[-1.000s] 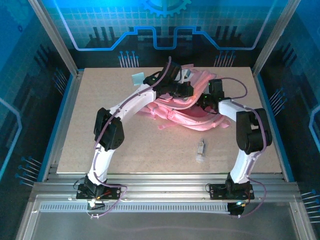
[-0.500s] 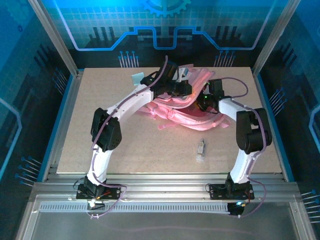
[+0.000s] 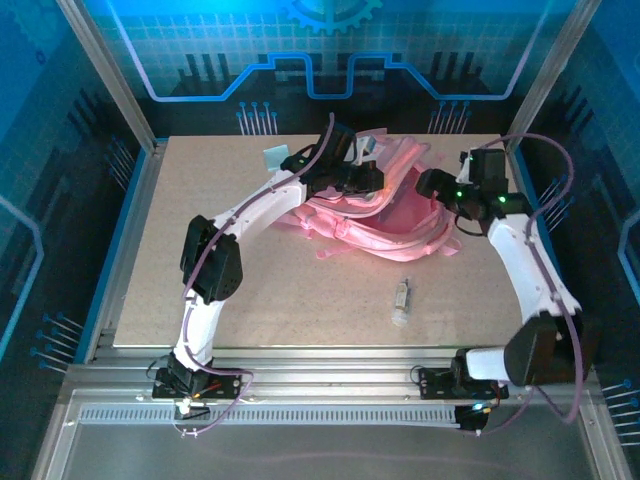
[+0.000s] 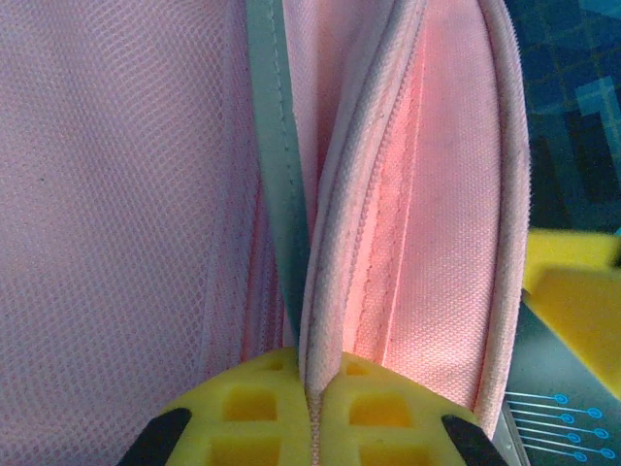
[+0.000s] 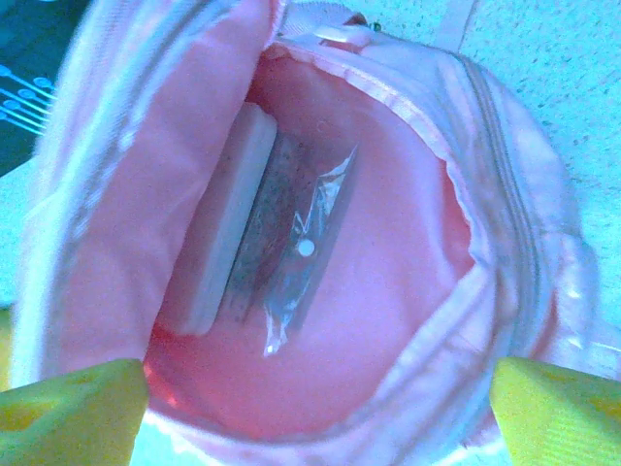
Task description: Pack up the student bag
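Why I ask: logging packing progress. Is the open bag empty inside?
No, the right wrist view shows a flat whitish item and a clear plastic packet lying inside the student bag.

The left arm (image 3: 250, 212) reaches forward across the counter with its elbow raised. The left hand (image 3: 372, 178) is pinched tight on the bag's (image 3: 400, 215) zip edge. The right arm (image 3: 530, 270) bows outward, then turns back inward. The right hand (image 3: 432, 186) hovers with its fingers (image 5: 68, 408) spread wide, gripping nothing.

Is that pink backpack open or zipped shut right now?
Open: the student bag gapes, a whitish flat case and clear packet lying inside, the left gripper pinching its zipper edge.
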Controlling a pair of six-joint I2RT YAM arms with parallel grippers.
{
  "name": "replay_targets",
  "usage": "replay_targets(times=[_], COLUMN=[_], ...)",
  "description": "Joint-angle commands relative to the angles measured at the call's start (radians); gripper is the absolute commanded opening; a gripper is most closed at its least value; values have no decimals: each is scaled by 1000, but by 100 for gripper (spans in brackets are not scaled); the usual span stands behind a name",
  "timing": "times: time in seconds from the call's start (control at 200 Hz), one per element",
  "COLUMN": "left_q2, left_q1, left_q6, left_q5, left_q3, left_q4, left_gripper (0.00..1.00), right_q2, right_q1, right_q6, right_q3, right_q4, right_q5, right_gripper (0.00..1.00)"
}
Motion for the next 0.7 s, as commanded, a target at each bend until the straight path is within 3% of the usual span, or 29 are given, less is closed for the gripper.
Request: replay_targets(times=[0.0, 0.03, 0.115, 0.215, 0.495, 0.695], left_q2=[-52, -52, -54, -90, -298, -318], left_q1=[1, 0, 3, 11, 125, 196], left_q6=[-44, -49, -63, -63, -193, -318], left_q5=[56, 59, 61, 48, -48, -88], left_q3=[-6, -12, -30, -94, -527, -723], left_q4=[108, 115, 119, 133, 327, 440], left_gripper=[4, 13, 54, 69, 72, 73], right_q2=[-114, -145, -200, -228, -232, -145], right_q1=[22, 36, 84, 154, 354, 490], right_q6=[-52, -36, 15, 75, 221, 331], right_q3=[-51, -73, -119, -156, -272, -306], right_q4=[-121, -118, -101, -76, 64, 193], right_q5=[26, 18, 3, 17, 104, 197], right_gripper=[90, 90, 89, 88, 84, 73])
